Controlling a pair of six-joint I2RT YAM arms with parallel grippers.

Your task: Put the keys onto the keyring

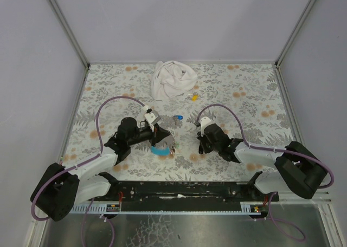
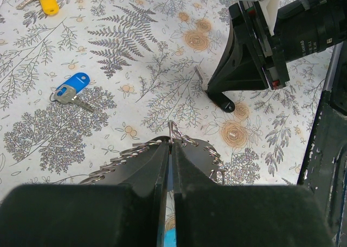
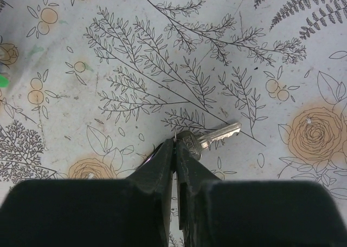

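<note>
Left wrist view: the left claw (image 2: 172, 145) is seen closed on the thin metal ring of the keyring (image 2: 172, 129), which is held above the flowered counter (image 2: 135, 57). From the right wrist, the right claw (image 3: 174, 149) is seen pinched on the head of a silver key (image 3: 217, 134); whether its blade touches the counter cannot be told. A blue-capped key (image 2: 73, 89) is laid flat, apart from both claws, and a yellow-capped key (image 2: 47, 3) is found farther off, near a white cloth (image 1: 172, 79).
</note>
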